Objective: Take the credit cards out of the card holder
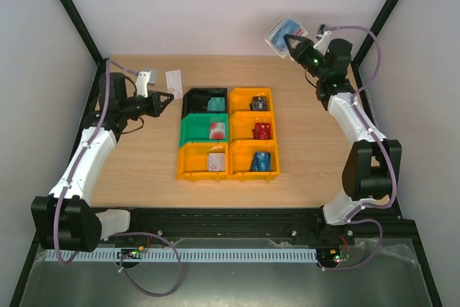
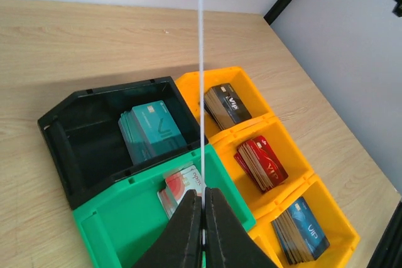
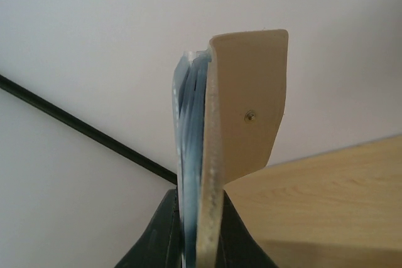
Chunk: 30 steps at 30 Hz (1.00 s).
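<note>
My right gripper [image 1: 293, 42] is shut on the card holder [image 1: 284, 34], held high at the back right near the wall. In the right wrist view the card holder [image 3: 242, 130] stands edge-on, tan flap open, with blue cards [image 3: 188, 149] inside. My left gripper [image 1: 167, 97] is shut on a white-pink credit card [image 1: 173, 79], held upright left of the bins. In the left wrist view that card [image 2: 200, 92] is seen edge-on as a thin white line rising from the closed fingertips [image 2: 191, 214], above the green bin [image 2: 119, 218].
Six small bins sit mid-table: black [image 1: 197, 100] with teal cards, green [image 1: 192, 129] with white-pink cards, orange ones [image 1: 251, 131] with black, red, blue and other cards. Bare wood lies around them. Black frame posts [image 1: 72, 12] stand at the back corners.
</note>
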{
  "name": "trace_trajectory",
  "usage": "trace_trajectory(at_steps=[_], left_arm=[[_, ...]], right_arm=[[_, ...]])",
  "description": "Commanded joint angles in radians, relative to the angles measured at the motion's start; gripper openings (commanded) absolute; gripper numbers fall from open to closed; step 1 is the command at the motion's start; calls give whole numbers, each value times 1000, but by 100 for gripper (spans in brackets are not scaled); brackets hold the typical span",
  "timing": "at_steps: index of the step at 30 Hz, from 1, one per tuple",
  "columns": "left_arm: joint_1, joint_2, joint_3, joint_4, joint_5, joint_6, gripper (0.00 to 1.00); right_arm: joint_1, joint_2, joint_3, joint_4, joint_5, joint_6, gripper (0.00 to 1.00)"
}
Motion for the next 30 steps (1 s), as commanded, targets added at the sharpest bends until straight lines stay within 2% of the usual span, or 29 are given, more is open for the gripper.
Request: trace_trajectory(at_steps=[1,4,7,11,15,17,19,21,25,27,30], left_arm=[[5,-15,3,37,34,45,2],[2,-15,-52,32,37,108,2],[0,-16,-33,-5,30,112,2],[-20,-18,-33,-52,57,200,2],[-62,-36,-29,-115,32,305,2],[-112,-57,-16,-169,-50,333,2],[-170,-83,-2,-182,-97,274,2],[-221,-103,-10,-135,-60,183,2],[-248,-133,-158,117,19,-60,2],[-285,-136,-207,150,17,-93,2],[-367,-166,-267,123,38,-95,2]], right_arm=[[-6,-11,54,-58,2,-24,2],[-6,16,77,-141,44,-75,2],[-6,51,132,-234,16,-86,2],[-6,95,200,-332,11,-142,2],[-6,103,179,-237,-60,-121,2],[-6,103,168,-200,-99,-119,2],[-6,88,183,-235,-75,-94,2],[-3,32,147,-217,-48,-48,2],[26,-143,3,-238,91,-121,2],[42,-213,-39,-309,164,-133,2],[70,-316,-105,-363,178,-145,2]])
